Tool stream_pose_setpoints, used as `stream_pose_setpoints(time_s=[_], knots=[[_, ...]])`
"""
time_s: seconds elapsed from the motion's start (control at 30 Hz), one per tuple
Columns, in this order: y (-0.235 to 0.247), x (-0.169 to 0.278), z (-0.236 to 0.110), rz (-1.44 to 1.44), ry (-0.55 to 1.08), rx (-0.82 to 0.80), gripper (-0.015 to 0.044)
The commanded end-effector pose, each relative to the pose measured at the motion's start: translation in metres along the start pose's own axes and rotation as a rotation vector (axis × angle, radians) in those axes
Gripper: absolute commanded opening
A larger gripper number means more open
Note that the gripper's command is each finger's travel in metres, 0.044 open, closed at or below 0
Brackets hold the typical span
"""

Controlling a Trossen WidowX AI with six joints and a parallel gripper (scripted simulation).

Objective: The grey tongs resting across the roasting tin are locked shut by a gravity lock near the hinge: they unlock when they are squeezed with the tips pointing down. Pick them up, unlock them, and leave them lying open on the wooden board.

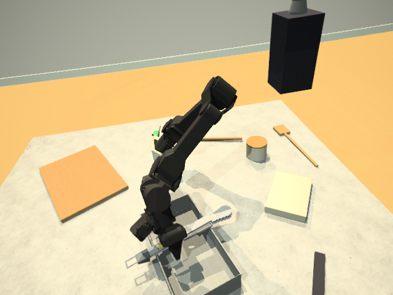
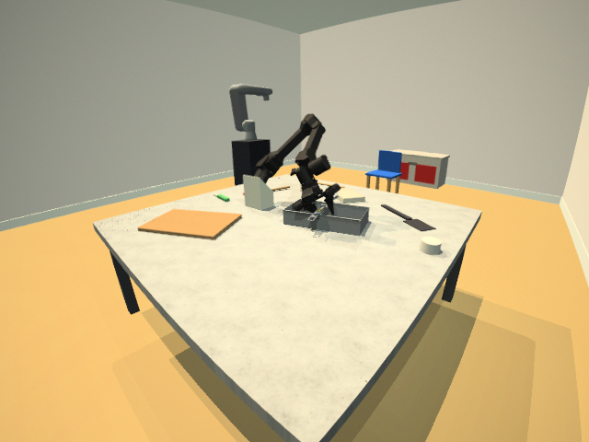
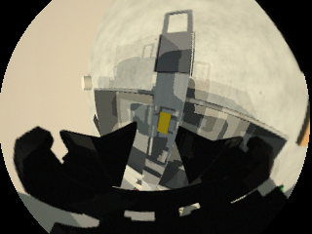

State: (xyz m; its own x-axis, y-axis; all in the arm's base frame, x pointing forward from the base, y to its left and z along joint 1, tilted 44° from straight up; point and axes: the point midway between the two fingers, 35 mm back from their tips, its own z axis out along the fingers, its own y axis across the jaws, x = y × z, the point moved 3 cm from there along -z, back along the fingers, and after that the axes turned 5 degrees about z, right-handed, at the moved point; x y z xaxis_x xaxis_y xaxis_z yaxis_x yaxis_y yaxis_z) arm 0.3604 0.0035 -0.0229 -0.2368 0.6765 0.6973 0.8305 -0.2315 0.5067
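1. Grey walls [image 2: 119, 95] meet at a corner; a pale skirting strip runs along their foot.
2. The floor [image 2: 57, 308] is flat orange; the tabletop [image 2: 266, 295] is mottled white on dark legs, casting a shadow.
3. A blue chair [image 2: 386, 168] stands beside a low cabinet [image 2: 423, 167] with red doors; a black pedestal [image 2: 248, 159] stands behind the tabletop.
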Motion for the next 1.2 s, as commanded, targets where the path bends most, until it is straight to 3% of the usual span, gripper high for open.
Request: stream_pose_setpoints(time_s=[0.0, 0.13, 0.47, 0.7, 0.97, 1.17], knots=[[0.0, 0.0, 0.0, 0.0, 0.0, 0.0, 0.0208], [0.0, 0.0, 0.0, 0.0, 0.0, 0.0, 0.0103], [0.0, 0.0, 0.0, 0.0, 0.0, 0.0, 0.0036], [0.004, -0.001, -0.005, -0.001, -0.002, 0.001, -0.0148], [0.039, 0.002, -0.065, 0.004, -0.006, 0.005, -0.015], [0.04, 0.003, -0.067, 0.004, -0.006, 0.005, -0.015]])
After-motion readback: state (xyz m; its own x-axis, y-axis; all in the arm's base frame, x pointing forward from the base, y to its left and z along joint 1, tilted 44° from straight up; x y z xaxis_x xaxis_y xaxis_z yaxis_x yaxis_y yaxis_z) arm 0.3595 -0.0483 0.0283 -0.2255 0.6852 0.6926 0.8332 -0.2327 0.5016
